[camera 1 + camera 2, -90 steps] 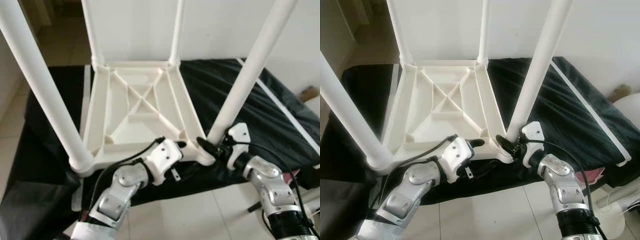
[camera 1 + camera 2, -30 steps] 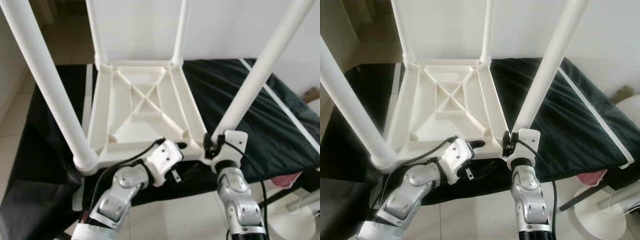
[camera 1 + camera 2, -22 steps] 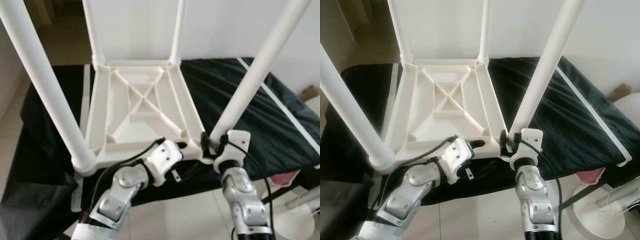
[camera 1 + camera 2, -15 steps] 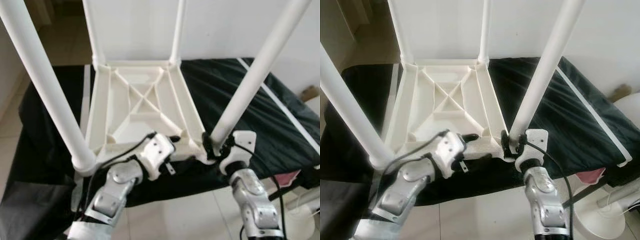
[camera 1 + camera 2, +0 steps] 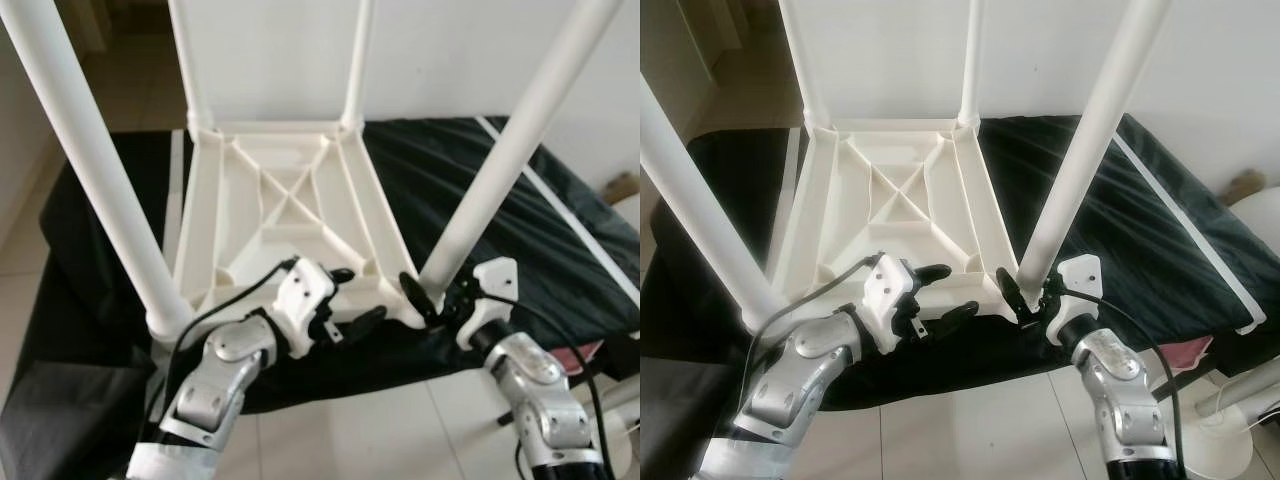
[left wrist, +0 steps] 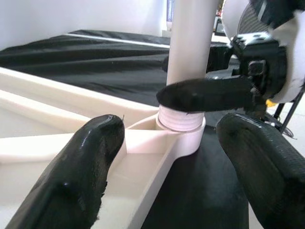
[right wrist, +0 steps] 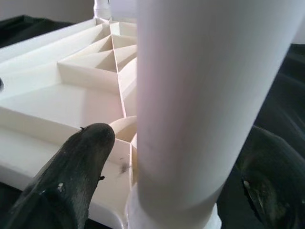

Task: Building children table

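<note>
Your left hand [image 5: 350,297] had slid along the upturned white plastic children's table [image 5: 285,215], fingers spread; your right hand [image 5: 432,296] loosely straddled the near-right white tubular leg [image 5: 505,150]. Twist squarely.

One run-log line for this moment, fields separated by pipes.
tabletop upside down on black cloth | right gripper around near-right leg base | left gripper open at tabletop edge

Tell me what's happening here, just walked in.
The robot is assembling a white plastic children's table, lying upside down on a black cloth with four legs standing up. The right gripper straddles the base of the near right leg at its threaded socket. The left gripper is open at the tabletop's near edge, gripping nothing.
</note>
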